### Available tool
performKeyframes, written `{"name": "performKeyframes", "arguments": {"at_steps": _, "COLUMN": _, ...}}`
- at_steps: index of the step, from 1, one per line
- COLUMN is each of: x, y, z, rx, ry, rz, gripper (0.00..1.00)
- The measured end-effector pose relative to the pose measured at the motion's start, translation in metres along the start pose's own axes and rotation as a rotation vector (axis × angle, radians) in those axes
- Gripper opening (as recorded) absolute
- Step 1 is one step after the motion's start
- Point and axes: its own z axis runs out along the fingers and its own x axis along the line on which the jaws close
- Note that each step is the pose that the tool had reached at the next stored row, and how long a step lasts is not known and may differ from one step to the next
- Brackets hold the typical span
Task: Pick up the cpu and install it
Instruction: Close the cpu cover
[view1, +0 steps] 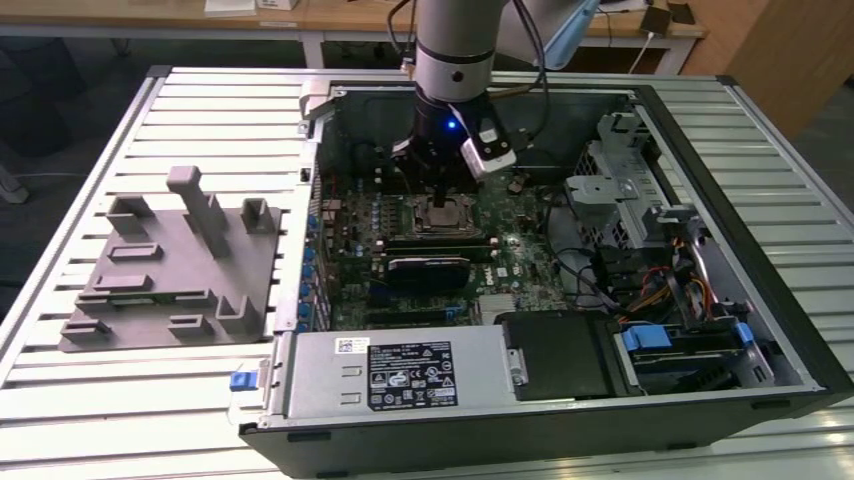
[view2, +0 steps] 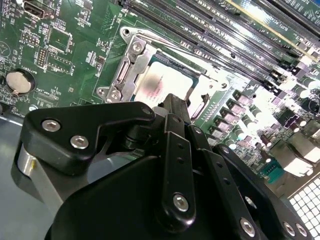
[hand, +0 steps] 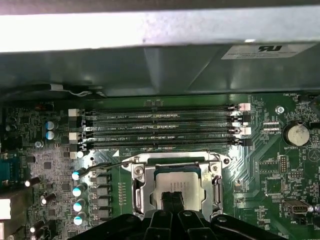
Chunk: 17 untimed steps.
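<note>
Gripper (hand: 172, 199) jaws stand narrow, closed together, tips over the centre of the cpu (hand: 187, 181), which lies within the socket frame (hand: 138, 189) on the motherboard (hand: 270, 172).

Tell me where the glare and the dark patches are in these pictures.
In the second wrist view, glare whitens the metal top of the cpu and washes out the far side of the motherboard. In the first wrist view, the case wall burns to a white band while the gripper sits dark. The exterior view is unevenly lit, with a blue light glowing on the arm.
</note>
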Motion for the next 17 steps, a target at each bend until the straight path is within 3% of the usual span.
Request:
{"name": "performKeyframes", "arguments": {"at_steps": 3, "x": 0.0002, "y": -0.0002, "z": 0.0014, "rx": -0.0002, "ry": -0.0025, "rz": 0.002, "gripper": 0.11}}
{"name": "performKeyframes", "arguments": {"at_steps": 7, "x": 0.0029, "y": -0.0006, "z": 0.0043, "rx": -0.0012, "ry": -0.0229, "rz": 0.004, "gripper": 0.11}}
{"name": "performKeyframes", "arguments": {"at_steps": 10, "x": 0.008, "y": -0.0012, "z": 0.0052, "rx": -0.0016, "ry": -0.0312, "rz": 0.004, "gripper": 0.11}}
{"name": "performKeyframes", "arguments": {"at_steps": 17, "x": 0.0185, "y": -0.0019, "z": 0.0073, "rx": -0.0016, "ry": -0.0336, "rz": 0.013, "gripper": 0.11}}
